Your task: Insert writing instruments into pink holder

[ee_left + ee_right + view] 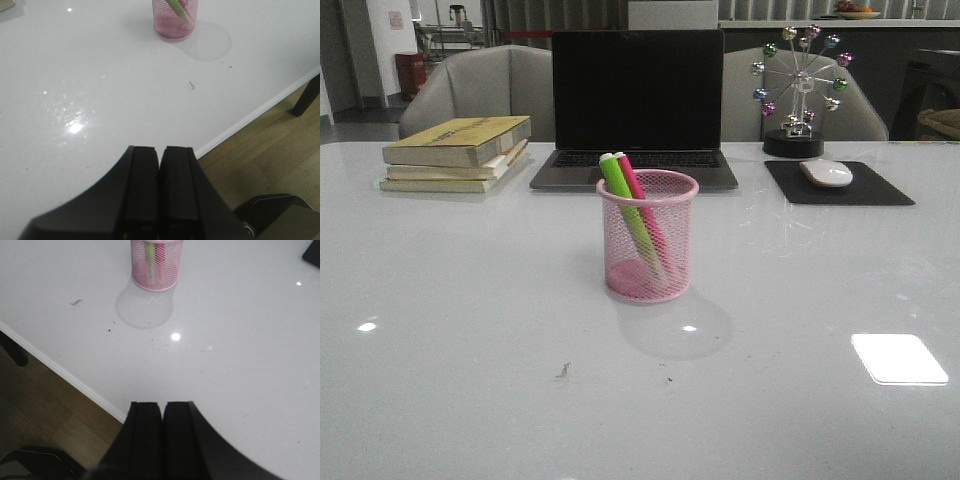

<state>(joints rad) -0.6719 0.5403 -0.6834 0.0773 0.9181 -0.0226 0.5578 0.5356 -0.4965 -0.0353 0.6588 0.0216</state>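
Note:
The pink holder (648,238) stands upright mid-table in the front view. Inside it lean the green marker (624,204) and the magenta marker (640,200), their tops poking above the rim toward the left. The holder (175,20) shows far off in the left wrist view, and the holder (156,265) likewise in the right wrist view. My left gripper (160,148) is shut and empty near the table's front edge. My right gripper (162,403) is also shut and empty over the front edge. Neither gripper appears in the front view.
Behind the holder sit an open laptop (636,105), a stack of books (458,152) at the left, and a mouse (826,172) on a black pad (840,184) at the right. A Ferris-wheel ornament (798,92) stands behind the pad. Wooden floor (270,145) lies past the table edge.

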